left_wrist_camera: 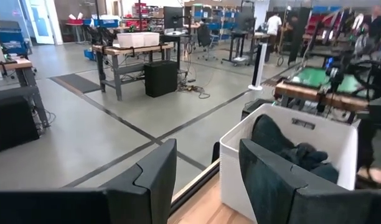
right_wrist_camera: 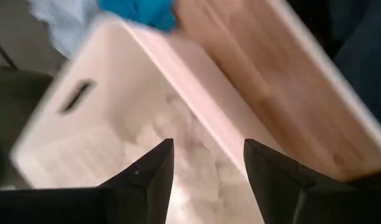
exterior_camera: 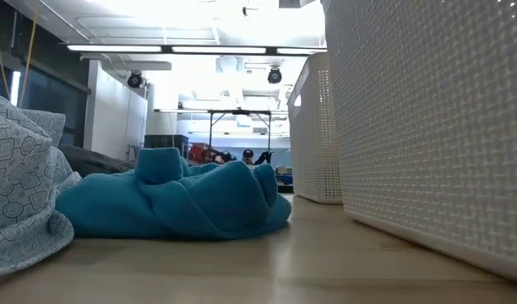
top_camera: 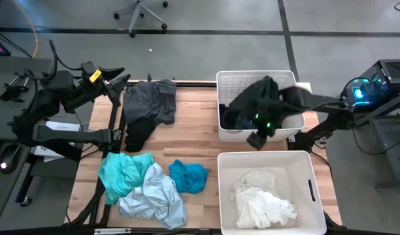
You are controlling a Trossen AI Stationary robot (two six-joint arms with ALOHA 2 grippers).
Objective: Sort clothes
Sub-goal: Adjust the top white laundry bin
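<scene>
The far white bin (top_camera: 255,79) holds dark clothes (top_camera: 252,98). White clothes (top_camera: 262,199) lie in the near bin (top_camera: 265,158). On the table lie a charcoal garment (top_camera: 151,103), a black one (top_camera: 138,134), a teal one (top_camera: 121,173), a pale blue patterned one (top_camera: 154,199) and a blue one (top_camera: 187,176), which the low view shows as a heap (exterior_camera: 182,203). My right gripper (top_camera: 257,138) hangs open between the two bins, fingers empty and pointing down over the near bin (right_wrist_camera: 208,146). At the table's far left corner my left gripper (top_camera: 118,79) is raised, level and open (left_wrist_camera: 206,149).
The two woven-textured bins fill the table's right half, and their walls (exterior_camera: 427,127) stand tall in the low view. Bare wood shows between the loose clothes and the bins (top_camera: 197,140). The left arm's base and frame (top_camera: 63,134) stand along the left edge.
</scene>
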